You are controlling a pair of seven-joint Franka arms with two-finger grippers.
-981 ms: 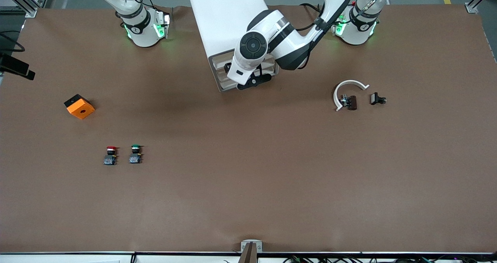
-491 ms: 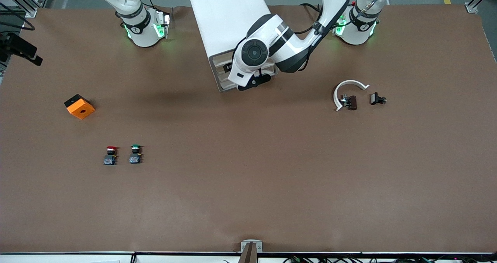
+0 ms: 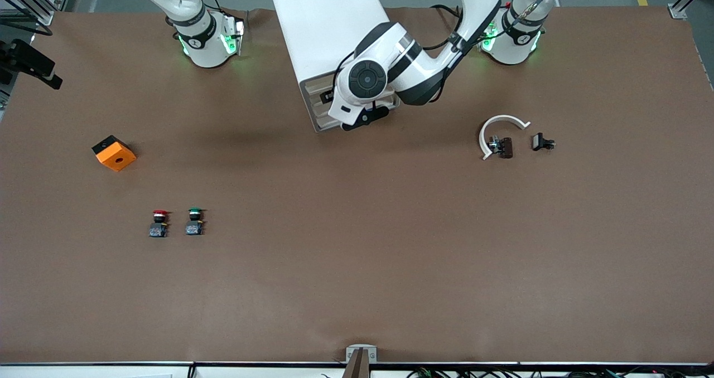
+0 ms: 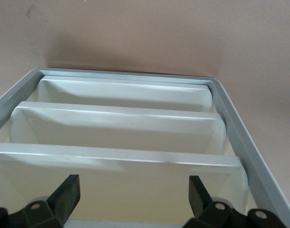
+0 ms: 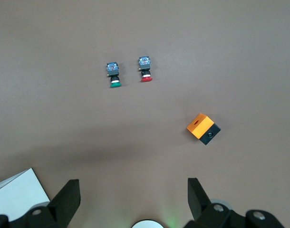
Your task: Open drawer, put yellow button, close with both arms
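Front view shows the left arm (image 3: pixel 424 71) bent down in front of the white cabinet (image 3: pixel 326 27), with its wrist pressed close to the drawer fronts, so the left gripper (image 3: pixel 365 116) is mostly covered by the arm's own body there. Its wrist view looks along the beige fronts of the drawers, and the two fingers (image 4: pixel 64 197) stand wide apart with nothing between them; the nearest front, which I take to be the drawer (image 4: pixel 116 154) of the task, lies just past the fingertips. It seems pushed in level with the frame, so I judge the gripper is placed here to shut it or has finished this. The yellow button I cannot find on the table in any view; probably it is already inside, but this is hidden. The right gripper (image 5: pixel 130 202) is partly visible at the far left edge of the front view; its wrist view shows it held high over the table near its own base, its fingers also spread and empty, so this arm waits. Below it lie the red button (image 3: pixel 159 222), the green button (image 3: pixel 194 221) just beside it, and the orange block (image 3: pixel 114 153) nearer the right arm's base.
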